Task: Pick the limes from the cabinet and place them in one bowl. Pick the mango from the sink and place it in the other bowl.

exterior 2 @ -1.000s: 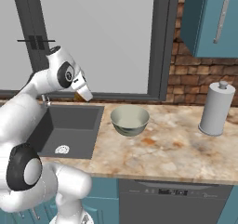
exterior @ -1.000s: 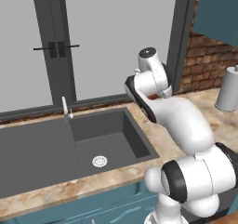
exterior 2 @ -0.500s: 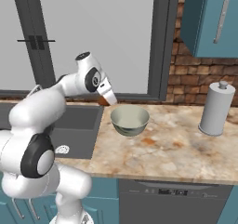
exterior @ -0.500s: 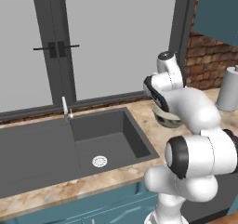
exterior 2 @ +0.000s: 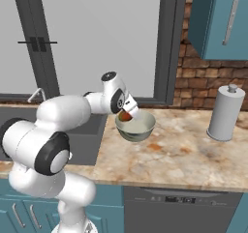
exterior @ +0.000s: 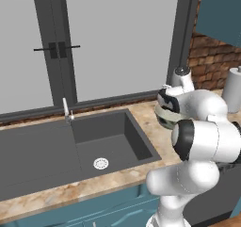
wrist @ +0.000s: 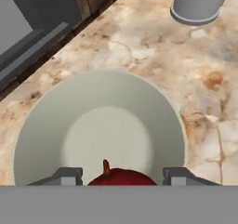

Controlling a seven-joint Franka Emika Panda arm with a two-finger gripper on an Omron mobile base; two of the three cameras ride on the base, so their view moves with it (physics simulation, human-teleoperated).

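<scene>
In the hand view only the top of the mango [wrist: 122, 177] shows, a dark red dome with a small brown stem, its lower part cut off by the bottom edge. It sits between the two grey fingertips [wrist: 67, 175] of the hand [wrist: 122, 177], which are closed on it from both sides. The greenish patch cannot be made out from here.

Below the fruit lies a bowl [wrist: 100, 125], pale grey-green with a lighter flat bottom, and the mango hangs above its near side. In the right base view the hand [exterior 2: 127, 112] is over the bowl's [exterior 2: 136, 126] left rim, with the mango [exterior 2: 125, 116] as a small red-orange spot just beneath it; whether it touches the bowl cannot be told. In the left base view the arm hides most of the bowl [exterior: 164, 117].

The bowl stands on the marbled surface [exterior 2: 174, 154], just right of the dark sink [exterior: 89, 146] with its silver drain [exterior: 100, 163] and slim faucet [exterior: 66, 110]. A grey cylinder [exterior 2: 225, 113] stands well apart to the right, its top cut off in the hand view. The teal cabinet [exterior 2: 218, 19] with its bar handle hangs above it, partly cropped.
</scene>
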